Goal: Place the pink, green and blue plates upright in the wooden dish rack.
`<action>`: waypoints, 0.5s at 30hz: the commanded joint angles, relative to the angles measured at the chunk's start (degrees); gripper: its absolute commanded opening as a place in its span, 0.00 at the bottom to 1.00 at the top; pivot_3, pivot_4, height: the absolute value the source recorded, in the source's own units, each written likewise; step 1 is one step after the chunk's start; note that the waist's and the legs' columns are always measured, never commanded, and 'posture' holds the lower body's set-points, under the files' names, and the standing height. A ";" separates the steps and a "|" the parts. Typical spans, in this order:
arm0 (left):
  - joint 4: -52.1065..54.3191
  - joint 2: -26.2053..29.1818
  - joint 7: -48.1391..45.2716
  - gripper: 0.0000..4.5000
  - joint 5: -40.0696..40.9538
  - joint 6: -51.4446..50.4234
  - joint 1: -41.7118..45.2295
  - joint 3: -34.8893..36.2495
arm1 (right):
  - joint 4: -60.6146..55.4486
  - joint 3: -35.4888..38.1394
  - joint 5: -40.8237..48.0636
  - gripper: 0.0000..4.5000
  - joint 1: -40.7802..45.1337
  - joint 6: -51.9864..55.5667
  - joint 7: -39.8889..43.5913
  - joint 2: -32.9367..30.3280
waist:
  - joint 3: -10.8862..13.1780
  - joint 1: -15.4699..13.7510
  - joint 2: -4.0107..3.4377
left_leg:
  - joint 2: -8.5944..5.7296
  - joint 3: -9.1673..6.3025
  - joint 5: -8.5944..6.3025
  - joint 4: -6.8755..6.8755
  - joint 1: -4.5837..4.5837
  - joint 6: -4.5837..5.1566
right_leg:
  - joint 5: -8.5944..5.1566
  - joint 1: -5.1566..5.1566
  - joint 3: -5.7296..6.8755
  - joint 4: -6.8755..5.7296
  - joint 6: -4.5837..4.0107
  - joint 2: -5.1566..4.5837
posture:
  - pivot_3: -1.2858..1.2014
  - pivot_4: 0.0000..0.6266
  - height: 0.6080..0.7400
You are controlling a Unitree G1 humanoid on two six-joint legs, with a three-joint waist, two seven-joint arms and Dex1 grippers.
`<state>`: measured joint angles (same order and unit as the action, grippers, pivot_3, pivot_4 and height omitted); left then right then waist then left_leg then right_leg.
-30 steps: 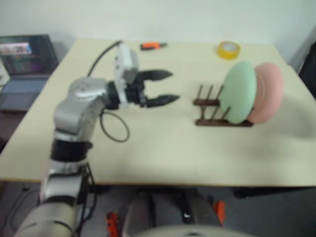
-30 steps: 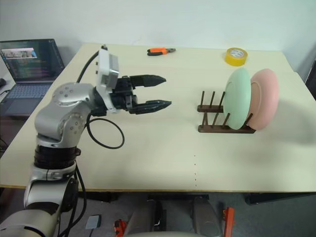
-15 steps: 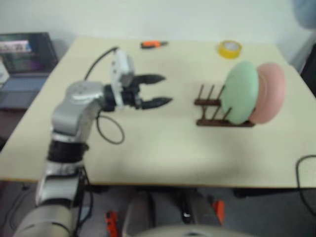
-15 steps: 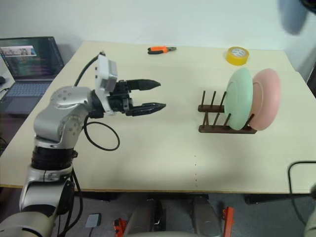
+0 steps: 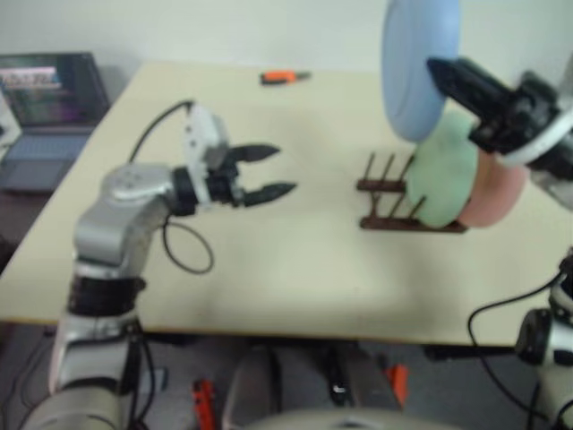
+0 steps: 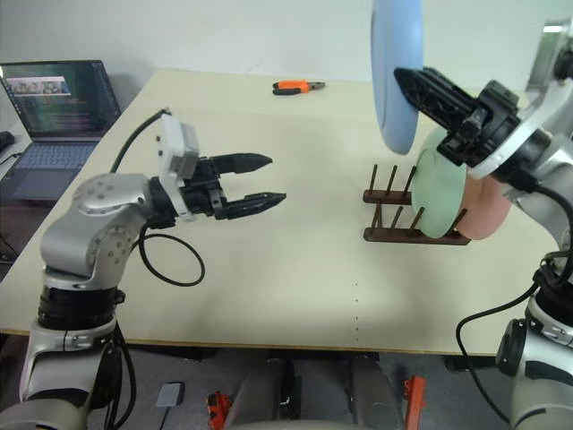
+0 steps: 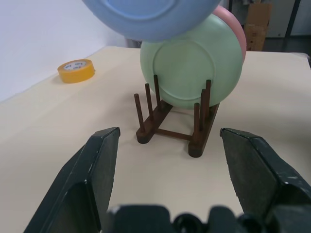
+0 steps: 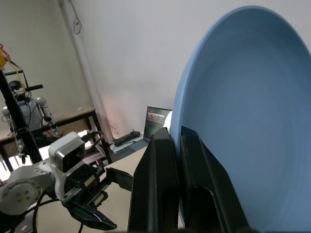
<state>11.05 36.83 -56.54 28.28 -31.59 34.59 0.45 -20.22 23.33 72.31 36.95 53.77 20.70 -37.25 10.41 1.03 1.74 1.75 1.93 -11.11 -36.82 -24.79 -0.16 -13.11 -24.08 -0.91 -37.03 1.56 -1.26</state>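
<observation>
The green plate [image 6: 439, 193] and the pink plate [image 6: 491, 210] stand upright side by side at the right end of the wooden dish rack [image 6: 394, 235], green on the left. The rack's left pegs hold nothing. My right gripper [image 6: 403, 79] is shut on the rim of the blue plate [image 6: 396, 72], holding it on edge in the air above the rack's left end; the right wrist view shows that plate [image 8: 248, 97] pinched between the fingers [image 8: 160, 160]. Left of the rack, my left gripper [image 6: 273, 179] hovers open and level above the table, pointing at the rack, with nothing in it.
A yellow tape roll [image 7: 76, 70] and orange pliers [image 6: 298, 86] lie at the far side of the beige table [image 6: 295, 296]. A laptop [image 6: 54, 107] sits off the table's left edge. A black cable loops under my left arm [image 6: 166, 269].
My right arm has swung in from the right with the blue plate and now holds it above the rack. The left gripper drifted slightly left and down, still open.
</observation>
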 commanded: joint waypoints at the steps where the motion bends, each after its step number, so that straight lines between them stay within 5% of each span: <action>1: 2.46 0.81 0.85 0.81 1.14 -0.37 0.04 1.84 | -1.47 0.77 1.76 0.01 -2.10 -1.25 -1.82 0.73 | 0.00 0.00 0.00 | 0.00 0.02 0.00 -0.02 0.00 0.00 | 0.00 0.00 0.00 0.00 0.00 0.00 | 0.52 0.24 1.00; 15: 2.20 0.63 0.98 0.81 1.44 -0.95 1.02 0.78 | -1.40 0.03 1.91 0.01 -8.92 -3.33 -5.52 4.28 | 0.00 0.00 -0.01 | -0.01 0.08 0.00 -0.02 0.01 0.00 | 0.01 -0.02 0.00 0.00 0.02 0.02 | 0.52 0.24 1.00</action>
<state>11.41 36.97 -55.66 28.98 -32.55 34.23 0.42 -19.94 22.54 73.66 27.61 52.17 14.91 -32.75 10.41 1.03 1.74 1.74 2.01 -11.11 -36.85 -24.78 -0.16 -13.10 -24.10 -0.92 -37.03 1.58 -1.23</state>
